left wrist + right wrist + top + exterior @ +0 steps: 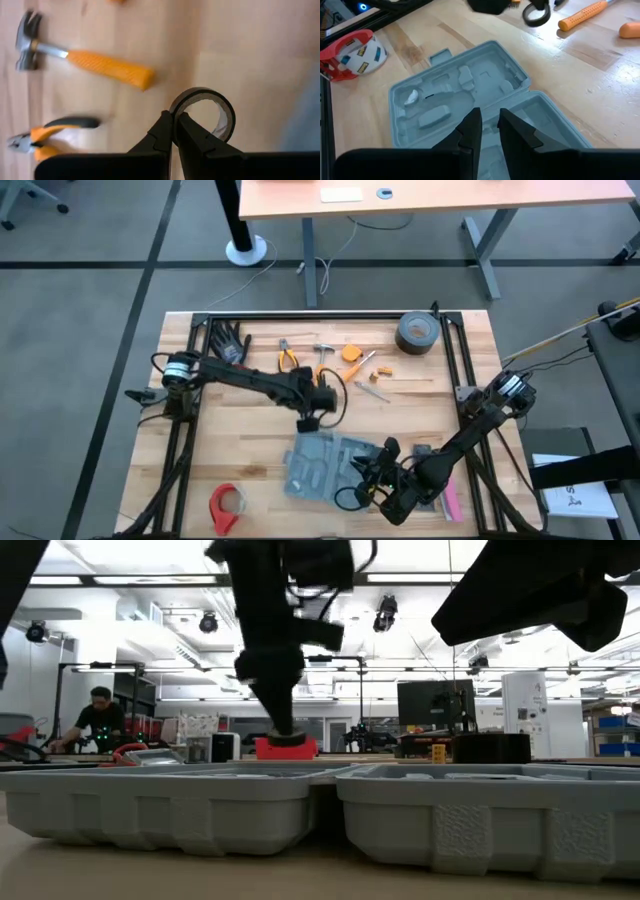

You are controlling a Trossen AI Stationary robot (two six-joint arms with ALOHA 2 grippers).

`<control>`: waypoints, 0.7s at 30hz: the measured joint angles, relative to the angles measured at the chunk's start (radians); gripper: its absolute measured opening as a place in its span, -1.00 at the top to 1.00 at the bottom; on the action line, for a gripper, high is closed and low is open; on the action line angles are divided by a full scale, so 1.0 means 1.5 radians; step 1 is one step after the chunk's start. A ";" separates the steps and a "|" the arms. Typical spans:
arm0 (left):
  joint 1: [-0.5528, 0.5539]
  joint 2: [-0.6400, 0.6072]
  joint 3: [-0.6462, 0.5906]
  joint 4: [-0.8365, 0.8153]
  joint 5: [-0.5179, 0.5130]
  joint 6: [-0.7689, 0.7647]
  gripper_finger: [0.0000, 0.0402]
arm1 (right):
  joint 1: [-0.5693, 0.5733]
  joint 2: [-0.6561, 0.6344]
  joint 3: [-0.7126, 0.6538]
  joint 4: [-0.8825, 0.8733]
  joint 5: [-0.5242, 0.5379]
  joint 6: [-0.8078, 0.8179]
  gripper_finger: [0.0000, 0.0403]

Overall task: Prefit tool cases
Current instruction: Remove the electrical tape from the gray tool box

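High view: tool case [322, 465] lies open, front centre of table, long axis across it; left gripper [309, 423] hangs just behind it, right gripper [383, 463] at its right half, nearer. Low view: both tray halves fill the foreground. Left wrist: fingers pinch a small tape roll [204, 112]. Right wrist: narrow gap between fingers, nothing held, tray directly beneath.
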 joint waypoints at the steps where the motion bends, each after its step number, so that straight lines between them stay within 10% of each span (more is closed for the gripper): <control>1: 0.014 0.000 -0.009 0.000 0.000 0.001 0.96 | 0.000 0.000 0.000 0.000 0.000 0.000 0.77; 21: 0.137 -0.011 -0.115 0.073 0.036 0.016 0.95 | 0.000 0.000 0.000 -0.021 0.010 0.009 0.73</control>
